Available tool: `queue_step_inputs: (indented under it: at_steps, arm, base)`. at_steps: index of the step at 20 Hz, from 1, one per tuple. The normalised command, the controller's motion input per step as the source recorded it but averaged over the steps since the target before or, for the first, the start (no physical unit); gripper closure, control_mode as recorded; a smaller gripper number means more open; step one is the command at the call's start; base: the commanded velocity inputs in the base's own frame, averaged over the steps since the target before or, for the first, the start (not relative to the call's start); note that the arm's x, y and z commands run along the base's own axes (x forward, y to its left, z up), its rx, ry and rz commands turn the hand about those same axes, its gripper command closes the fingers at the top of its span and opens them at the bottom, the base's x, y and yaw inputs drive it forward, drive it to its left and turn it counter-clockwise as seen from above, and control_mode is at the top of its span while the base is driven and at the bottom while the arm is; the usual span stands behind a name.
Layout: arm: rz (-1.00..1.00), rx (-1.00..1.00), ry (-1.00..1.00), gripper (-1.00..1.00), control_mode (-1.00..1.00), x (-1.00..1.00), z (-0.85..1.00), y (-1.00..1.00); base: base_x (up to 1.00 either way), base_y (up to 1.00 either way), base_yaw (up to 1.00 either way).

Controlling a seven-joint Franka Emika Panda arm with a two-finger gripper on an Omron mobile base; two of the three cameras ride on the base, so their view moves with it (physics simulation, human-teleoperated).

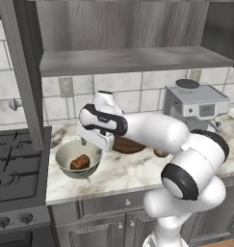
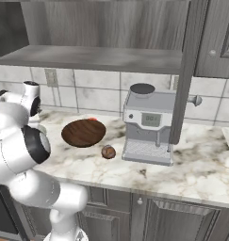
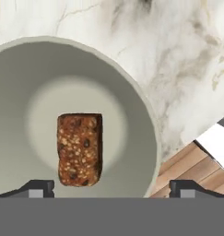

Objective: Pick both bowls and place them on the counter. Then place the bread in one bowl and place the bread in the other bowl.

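Gripper (image 3: 111, 186) jaws spread wide, holding nothing, above cream bowl (image 3: 141, 138); bread (image 3: 79, 148) lies inside, near counter (image 3: 187, 69) left edge.

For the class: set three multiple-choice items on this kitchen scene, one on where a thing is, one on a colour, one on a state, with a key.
1. Where does the seeded brown bread slice lie?
A. inside the cream bowl
B. on the stove
C. on the wall shelf

2. What colour is the wide shallow bowl beside the coffee machine?
A. white
B. dark brown
C. blue

3. How do the jaws of the gripper stand?
A. shut on the bread
B. shut on the bowl's rim
C. open

Key: 1 A, the slice rests on the bowl's pale floor; 2 B, its wood shows dark brown; 3 C, both fingertips stand wide apart, touching nothing.
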Motion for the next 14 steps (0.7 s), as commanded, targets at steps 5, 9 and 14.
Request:
queue_step_inputs:
  at_steps: [5,9,14]
  arm:
    - [0.01,0.0,-0.03,-1.0,-1.0,-0.34,0.2,-0.36]
    - [0.02,0.0,-0.08,-1.0,-1.0,-0.33,0.24,-0.39]
    - [0.02,0.0,-0.09,-1.0,-1.0,-0.36,0.21,-0.42]
  base:
    - [0.0,0.0,0.0]
    - [0.0,0.0,0.0]
    - [0.0,0.0,0.0]
